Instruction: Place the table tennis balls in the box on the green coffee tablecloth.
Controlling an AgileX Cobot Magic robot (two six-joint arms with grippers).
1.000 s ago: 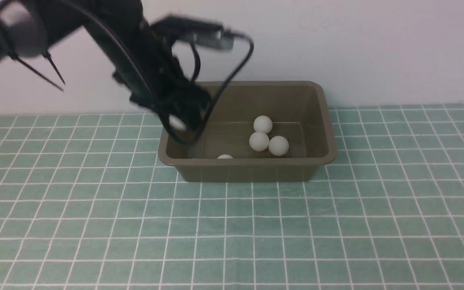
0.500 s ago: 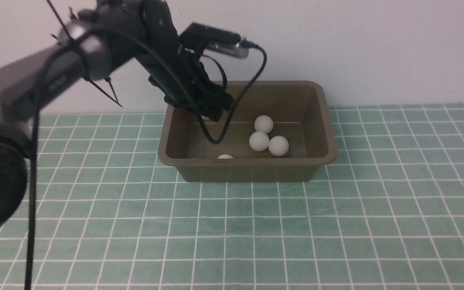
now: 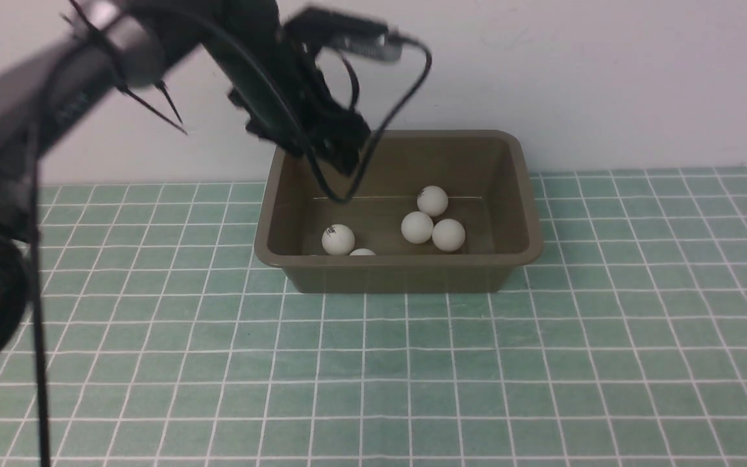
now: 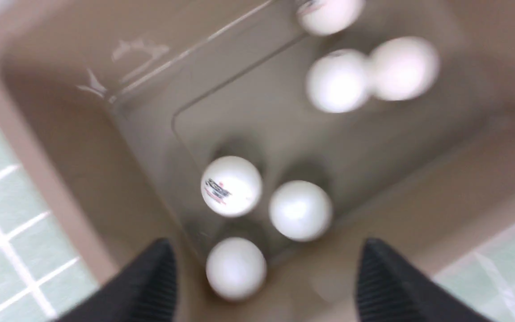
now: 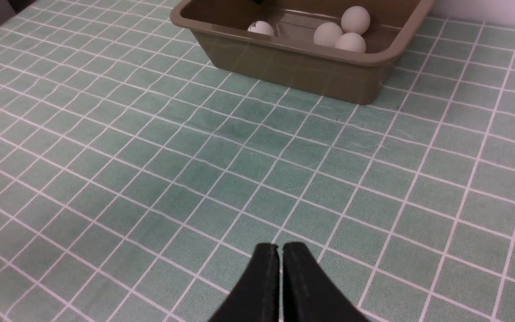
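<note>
1. Inside the olive-brown box (image 3: 406, 277): six white table tennis balls (image 4: 231, 186), three clustered, three near one end.
2. Box sits on the green coffee tablecloth (image 3: 412, 376).
3. My left gripper (image 4: 266, 277) is spread open above the balls, holding none.
4. My right gripper (image 5: 280, 246) is closed, well apart from them.

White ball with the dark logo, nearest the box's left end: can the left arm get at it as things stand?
Probably yes: the left fingers stand open above the olive-brown plastic box, and nothing visible covers that ball.

Green tablecloth (image 3: 406, 370) clear before box (image 3: 399, 275).
</note>
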